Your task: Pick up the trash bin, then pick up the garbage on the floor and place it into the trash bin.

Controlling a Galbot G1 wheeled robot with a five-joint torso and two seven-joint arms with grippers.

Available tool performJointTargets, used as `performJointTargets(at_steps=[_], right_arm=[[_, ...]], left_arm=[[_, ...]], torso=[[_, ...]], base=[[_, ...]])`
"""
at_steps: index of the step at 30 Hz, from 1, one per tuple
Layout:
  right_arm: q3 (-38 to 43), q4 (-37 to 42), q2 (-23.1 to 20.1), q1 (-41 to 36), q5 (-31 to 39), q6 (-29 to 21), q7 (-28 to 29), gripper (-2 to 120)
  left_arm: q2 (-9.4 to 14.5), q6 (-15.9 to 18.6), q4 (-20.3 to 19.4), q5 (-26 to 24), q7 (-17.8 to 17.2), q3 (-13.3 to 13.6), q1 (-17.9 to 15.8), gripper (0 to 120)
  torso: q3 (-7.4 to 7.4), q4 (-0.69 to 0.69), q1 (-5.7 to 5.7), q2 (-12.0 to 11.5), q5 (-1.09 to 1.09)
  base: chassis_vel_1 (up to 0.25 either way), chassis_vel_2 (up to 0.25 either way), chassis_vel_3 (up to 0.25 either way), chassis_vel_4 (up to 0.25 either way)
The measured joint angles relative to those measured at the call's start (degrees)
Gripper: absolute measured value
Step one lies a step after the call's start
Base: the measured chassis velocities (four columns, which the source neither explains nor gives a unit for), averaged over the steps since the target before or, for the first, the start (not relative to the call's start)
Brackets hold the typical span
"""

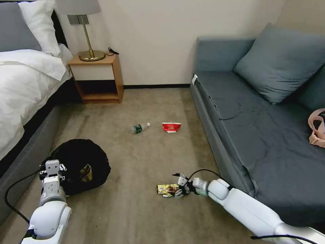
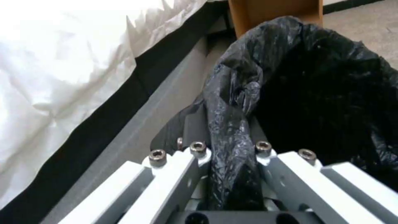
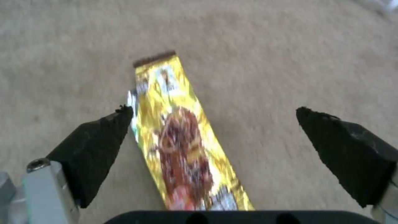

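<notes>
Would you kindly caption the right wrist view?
Open right tool straddling the gold snack wrapper on the carpet.

Beige carpet [image 1: 142, 159] runs between a white-sheeted bed [image 1: 20, 88], a wooden nightstand [image 1: 98, 78] with a brass lamp [image 1: 88, 37], and a blue-grey sofa [image 1: 257, 128].

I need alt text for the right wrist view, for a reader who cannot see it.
The right gripper hangs with its jaws open over a gold snack wrapper that lies flat on beige carpet. The wrapper lies between the two black fingertips, close to one of them.
</notes>
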Motion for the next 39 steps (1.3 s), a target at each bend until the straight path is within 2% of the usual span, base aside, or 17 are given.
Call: performJointTargets(at_steps=[9, 19, 26, 35, 39], right_arm=[[-0.4, 1.5, -1.5, -1.8, -2.0, 0.6, 0.1, 100], [-0.4, -2.3, -1.1, -2.0, -4.7, 3.0, 0.1, 100], [1.3, -10.5, 2.5, -0.3, -6.5, 6.3, 0.7, 100], [2.4, -16.1, 5.9, 0.5, -7.8, 8.4, 0.6, 100], [3.1, -19.8, 9.4, 1.6, -8.8, 10.1, 0.4, 100]], left_arm=[[-0.8, -0.5, 0.3, 0.8, 0.0, 0.5, 0.4, 4], [-1.3, -1.0, 1.3, 1.0, 0.0, 0.5, 0.2, 4], [-1.7, -1.1, 1.8, 1.3, 0.0, 0.6, 0.1, 4], [-2.0, -1.2, 2.3, 1.7, 0.0, 0.9, 0.0, 4], [-2.2, -1.3, 2.5, 1.8, 0.0, 1.0, -0.1, 4]], torso=[[0.0, 0.01, 0.0, 0.0, 0.0], [0.0, 0.01, 0.0, 0.0, -0.01], [0.0, 0.01, 0.0, 0.0, -0.02], [0.0, 0.0, 0.0, 0.0, -0.02], [0.0, 0.01, 0.0, 0.0, -0.02]], base=[[0.0, 0.0, 0.0, 0.0], [0.0, 0.0, 0.0, 0.0], [0.0, 0.0, 0.0, 0.0], [0.0, 0.0, 0.0, 0.0], [0.0, 0.0, 0.0, 0.0]])
